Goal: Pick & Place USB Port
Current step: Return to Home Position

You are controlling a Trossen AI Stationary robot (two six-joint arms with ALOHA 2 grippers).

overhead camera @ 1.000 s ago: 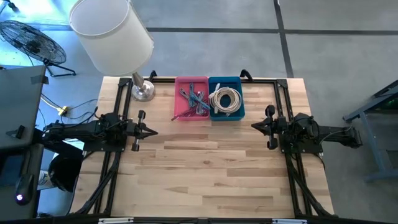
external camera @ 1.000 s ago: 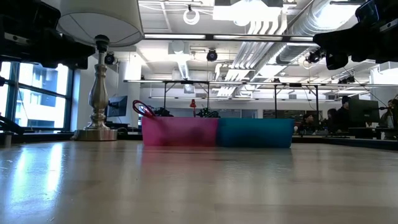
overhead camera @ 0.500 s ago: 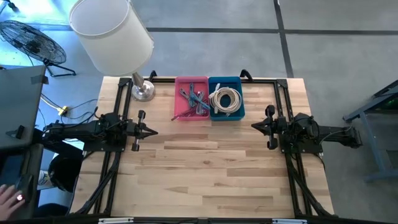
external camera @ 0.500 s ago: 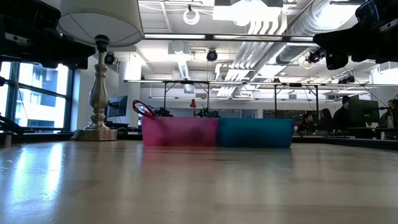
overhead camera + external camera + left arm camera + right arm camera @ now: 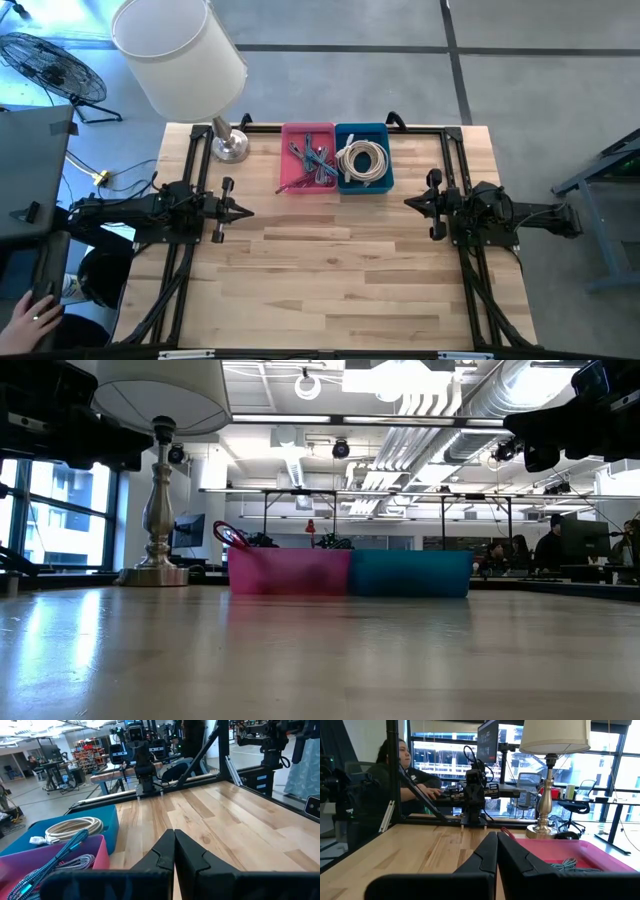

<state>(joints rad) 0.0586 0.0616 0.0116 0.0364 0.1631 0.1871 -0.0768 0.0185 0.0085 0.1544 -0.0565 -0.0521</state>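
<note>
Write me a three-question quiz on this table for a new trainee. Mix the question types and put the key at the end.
1. True or false: the left gripper and the right gripper are both shut and hold nothing.
2. Fill in: the white coiled cable lies in the ___ bin.
3. Pick one: the lamp stands
A) on the left arm's side of the bins
B) between the two bins
C) on the right arm's side of the bins

Key: 1 true; 2 blue bin; 3 A.
</note>
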